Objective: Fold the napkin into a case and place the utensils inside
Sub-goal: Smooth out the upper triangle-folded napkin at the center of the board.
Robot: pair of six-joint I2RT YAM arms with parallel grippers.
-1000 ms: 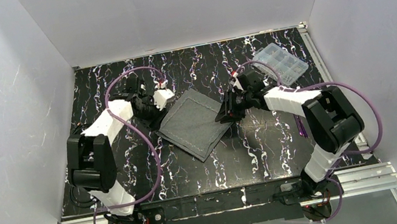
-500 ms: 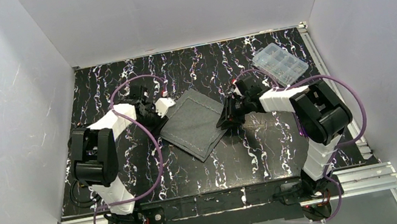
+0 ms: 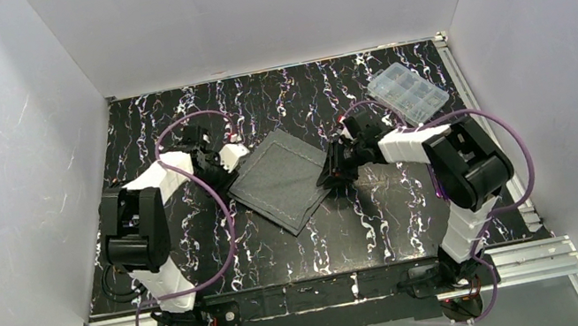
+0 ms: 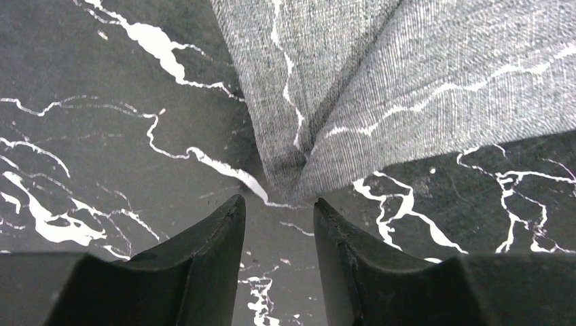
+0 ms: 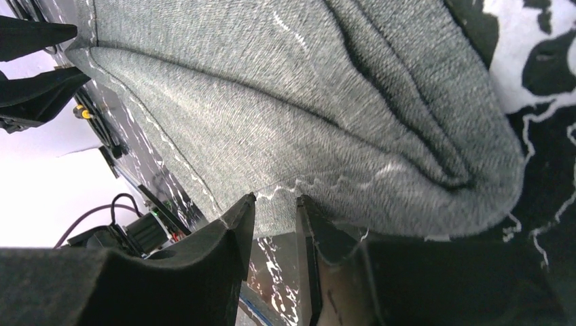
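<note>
Napkin (image 3: 281, 180) lies mid-table as a flat dk grey diamond, folded, w/ a light stitched line along its edges. Its L corner points at the left gripper (image 3: 229, 157) and its R corner sits at the right gripper (image 3: 330, 172). In the L wrist view the cloth (image 4: 380, 102) tapers to a corner just ahead of the left gripper (image 4: 277, 204). Jaws there are moderately apart w/ nothing between them, only bare tabletop, and the tips are close to the corner but not on it. In the R wrist view the napkin (image 5: 272, 102) bunches into soft ridges. Its stitched edge runs right across the tips of the right gripper (image 5: 275, 198). Jaws are a narrow gap apart, table showing through the gap, no clear pinch on the cloth. The black marble-pattern table (image 3: 385, 218) carries everything. A clear plastic compartment box (image 3: 408, 94) sits at the far R, well apart from the napkin.
</note>
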